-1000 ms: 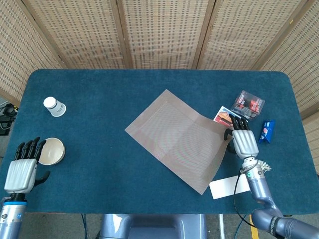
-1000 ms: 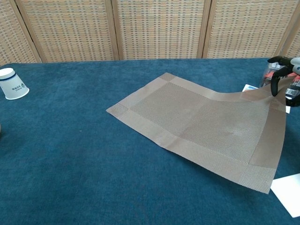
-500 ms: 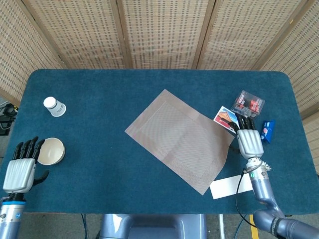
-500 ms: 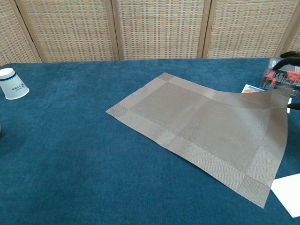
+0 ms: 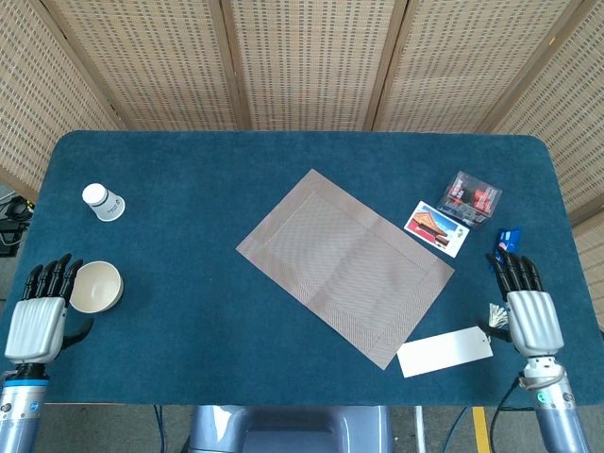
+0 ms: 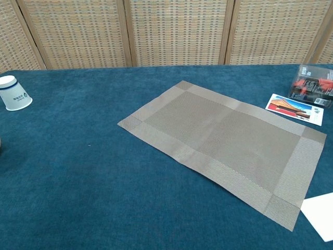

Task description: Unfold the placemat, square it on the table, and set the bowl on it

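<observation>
The brown woven placemat [image 5: 344, 264] [image 6: 223, 143] lies unfolded and flat on the blue table, turned at an angle to the table's edges. A pale bowl [image 5: 97, 286] sits at the near left of the table. My left hand [image 5: 40, 316] is just left of the bowl, fingers straight and holding nothing. Near the front right edge, my right hand [image 5: 530, 311] hovers well clear of the mat, fingers extended and empty. Neither hand shows in the chest view.
An upturned white paper cup [image 5: 103, 202] [image 6: 14, 93] stands far left. A picture card [image 5: 437, 228] [image 6: 296, 109], a clear box with red contents [image 5: 472, 197] [image 6: 313, 86] and a blue packet [image 5: 508, 240] lie at the right. A white card [image 5: 444, 351] [image 6: 320, 208] lies near the mat's front corner.
My right hand let go of the mat's right corner and pulled back toward the front right edge. The raised corner dropped flat. The left hand barely moved.
</observation>
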`<control>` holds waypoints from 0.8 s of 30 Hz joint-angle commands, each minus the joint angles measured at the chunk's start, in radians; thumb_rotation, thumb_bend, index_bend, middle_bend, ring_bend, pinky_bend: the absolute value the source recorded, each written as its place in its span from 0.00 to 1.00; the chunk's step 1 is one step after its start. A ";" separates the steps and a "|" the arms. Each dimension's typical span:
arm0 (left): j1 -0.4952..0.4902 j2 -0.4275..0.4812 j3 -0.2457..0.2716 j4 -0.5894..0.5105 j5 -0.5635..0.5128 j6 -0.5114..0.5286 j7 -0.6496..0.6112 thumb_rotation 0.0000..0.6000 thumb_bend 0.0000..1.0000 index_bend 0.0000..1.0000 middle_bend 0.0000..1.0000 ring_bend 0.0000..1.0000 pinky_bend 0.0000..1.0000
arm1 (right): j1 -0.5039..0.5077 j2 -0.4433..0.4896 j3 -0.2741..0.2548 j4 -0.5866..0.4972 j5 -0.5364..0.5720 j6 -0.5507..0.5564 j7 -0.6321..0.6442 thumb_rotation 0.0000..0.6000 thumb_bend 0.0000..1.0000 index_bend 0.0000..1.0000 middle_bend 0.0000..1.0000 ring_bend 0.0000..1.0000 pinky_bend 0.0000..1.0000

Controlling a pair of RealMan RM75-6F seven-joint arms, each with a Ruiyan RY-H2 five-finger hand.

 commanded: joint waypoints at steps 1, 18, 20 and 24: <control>-0.006 -0.007 -0.003 0.000 0.005 -0.001 0.011 1.00 0.24 0.03 0.00 0.00 0.00 | -0.043 0.040 -0.029 -0.008 -0.045 0.050 0.065 1.00 0.09 0.04 0.00 0.00 0.00; -0.323 -0.171 -0.187 0.000 -0.147 -0.230 0.407 1.00 0.09 0.04 0.00 0.00 0.00 | -0.081 0.165 -0.039 -0.104 -0.139 0.113 0.246 1.00 0.09 0.04 0.00 0.00 0.00; -0.357 -0.204 -0.204 0.027 -0.178 -0.247 0.443 1.00 0.09 0.04 0.00 0.00 0.00 | -0.083 0.175 -0.038 -0.110 -0.141 0.114 0.264 1.00 0.09 0.04 0.00 0.00 0.00; -0.416 -0.264 -0.231 0.083 -0.244 -0.276 0.503 1.00 0.09 0.04 0.00 0.00 0.00 | -0.086 0.189 -0.038 -0.118 -0.148 0.116 0.289 1.00 0.09 0.04 0.00 0.00 0.00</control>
